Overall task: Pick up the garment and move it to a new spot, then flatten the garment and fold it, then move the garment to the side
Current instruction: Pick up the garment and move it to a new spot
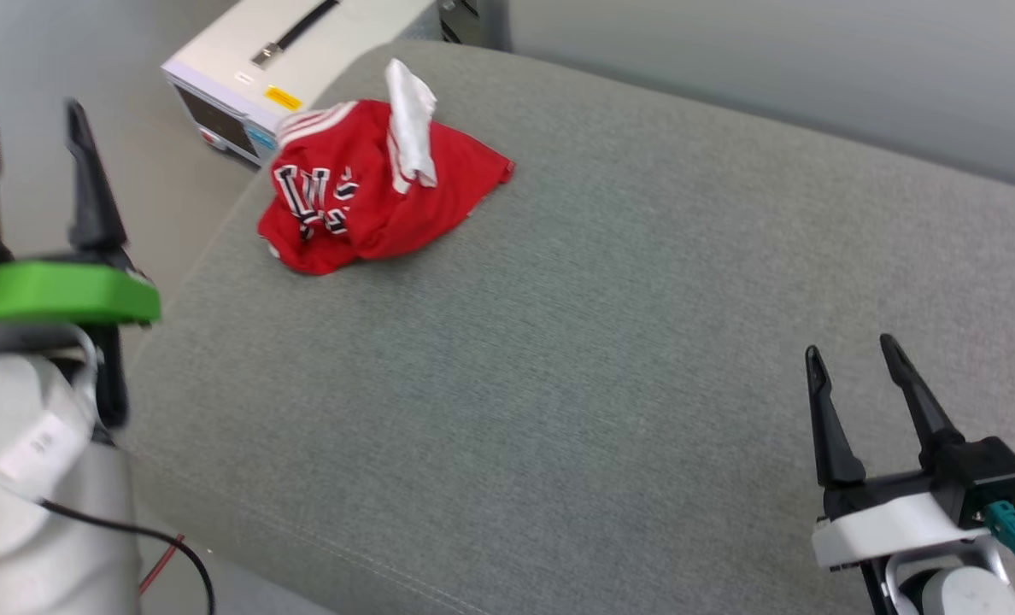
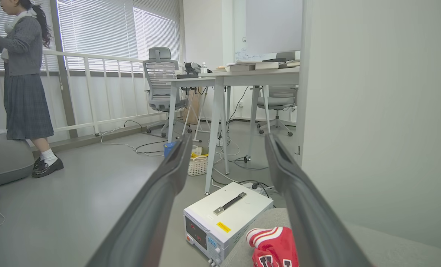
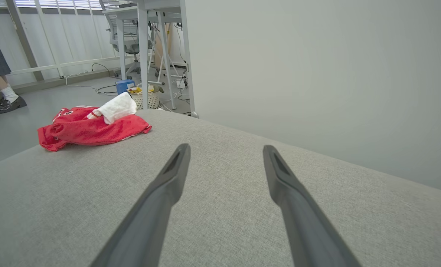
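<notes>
Crumpled, the garment (image 1: 371,196), a red jersey T-shirt with white sleeves and black lettering, lies at the far left corner of the grey fabric cushion (image 1: 559,384) in the head view, well apart from the left gripper (image 1: 29,115) and the right gripper (image 1: 849,346), both spread and empty. In the left wrist view, parted fingers (image 2: 150,215) frame a white metal box (image 2: 228,211) on the floor, with the garment (image 2: 274,246) near it. In the right wrist view, parted fingers (image 3: 155,207) hover over bare cushion, the garment (image 3: 90,128) ahead to the left.
</notes>
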### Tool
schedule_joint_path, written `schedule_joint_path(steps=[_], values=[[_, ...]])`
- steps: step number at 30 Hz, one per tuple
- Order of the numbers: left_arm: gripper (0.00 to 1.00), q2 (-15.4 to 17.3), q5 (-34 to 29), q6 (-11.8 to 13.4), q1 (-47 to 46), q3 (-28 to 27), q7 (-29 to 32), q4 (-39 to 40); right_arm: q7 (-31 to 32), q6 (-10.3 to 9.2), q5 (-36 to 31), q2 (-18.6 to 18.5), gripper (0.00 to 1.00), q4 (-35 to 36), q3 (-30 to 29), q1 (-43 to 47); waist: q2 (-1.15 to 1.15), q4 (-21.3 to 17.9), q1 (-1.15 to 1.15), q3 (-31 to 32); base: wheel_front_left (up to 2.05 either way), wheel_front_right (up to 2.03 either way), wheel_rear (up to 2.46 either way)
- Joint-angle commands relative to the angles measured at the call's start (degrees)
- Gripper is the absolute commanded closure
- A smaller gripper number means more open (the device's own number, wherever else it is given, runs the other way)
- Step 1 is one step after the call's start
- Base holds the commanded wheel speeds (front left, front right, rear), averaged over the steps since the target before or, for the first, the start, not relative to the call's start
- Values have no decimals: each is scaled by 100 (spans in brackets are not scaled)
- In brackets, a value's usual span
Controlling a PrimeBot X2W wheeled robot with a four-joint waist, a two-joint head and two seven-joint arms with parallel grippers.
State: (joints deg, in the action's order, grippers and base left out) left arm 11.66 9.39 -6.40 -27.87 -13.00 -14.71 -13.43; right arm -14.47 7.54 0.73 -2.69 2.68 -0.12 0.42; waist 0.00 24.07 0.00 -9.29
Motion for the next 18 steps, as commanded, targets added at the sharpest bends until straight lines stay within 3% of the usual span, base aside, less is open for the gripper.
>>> schedule_joint_path(steps=[1, 6, 11, 18], values=[[0, 131, 61, -49, -317, -4, -29, -167, -52, -5, -86, -19, 0, 83, -18, -136, 0, -478, 0, -538, 0, 0, 0], [0, 572, 369, -102, -1384, 243, -29, -901, -52, -5, -240, -19, 0, 280, -58, -354, 0, -716, 0, -942, 0, 0, 0], [0, 1179, 859, -107, -2330, 1171, 132, -1692, -52, -5, -339, -20, 0, 444, -169, -568, 0, -882, 0, -1264, 0, 0, 0], [0, 1834, 1994, -108, -3345, 2473, 1496, -2286, -52, -5, -379, -88, 0, 637, -192, -825, 0, -1101, 0, -1625, 0, 0, 0]])
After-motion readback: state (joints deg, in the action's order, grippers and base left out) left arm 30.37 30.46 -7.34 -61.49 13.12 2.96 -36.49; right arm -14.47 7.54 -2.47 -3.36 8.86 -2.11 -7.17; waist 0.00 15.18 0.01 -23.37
